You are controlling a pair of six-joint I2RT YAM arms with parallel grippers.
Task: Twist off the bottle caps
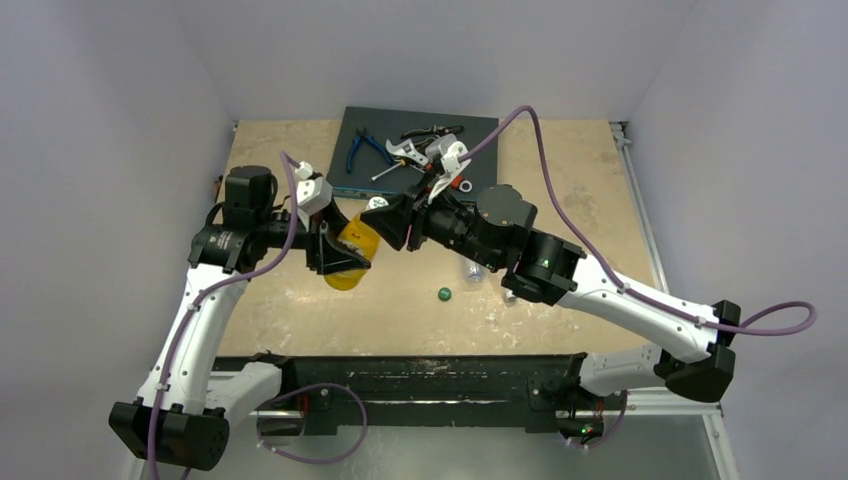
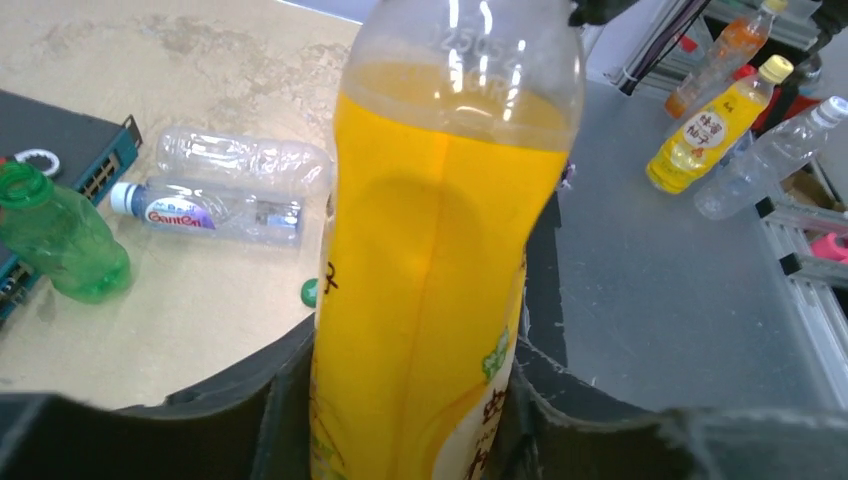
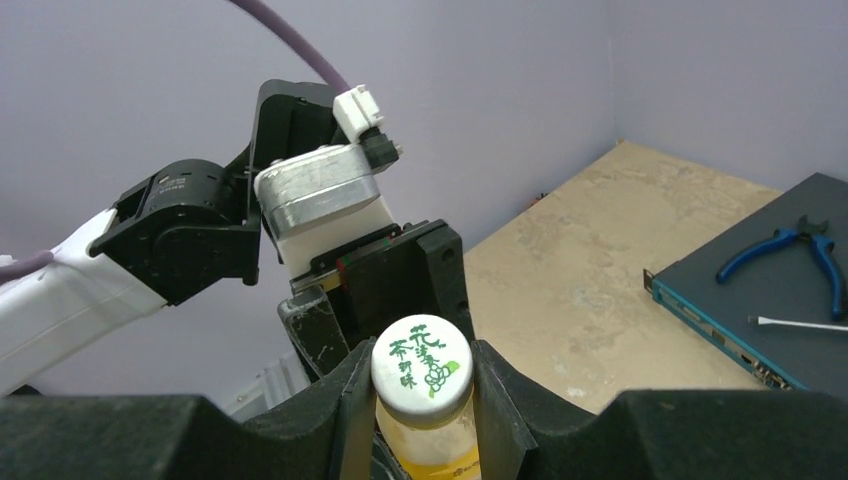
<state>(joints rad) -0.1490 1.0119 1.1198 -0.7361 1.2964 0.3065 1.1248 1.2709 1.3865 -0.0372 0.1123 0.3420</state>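
White bottle cap (image 3: 421, 367), green-printed, pinched in the narrow-set right hand (image 3: 422, 405); left hand (image 2: 410, 385) clasps the orange-yellow bottle (image 2: 430, 250) by its body above the counter (image 1: 300, 310). Unscrewing probably goes best with the body held rigid and rotation kept on the bottle's axis.

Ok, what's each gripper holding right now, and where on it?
Both hold the orange-yellow bottle: the left gripper clamps its body, and the right gripper is shut on its white cap.
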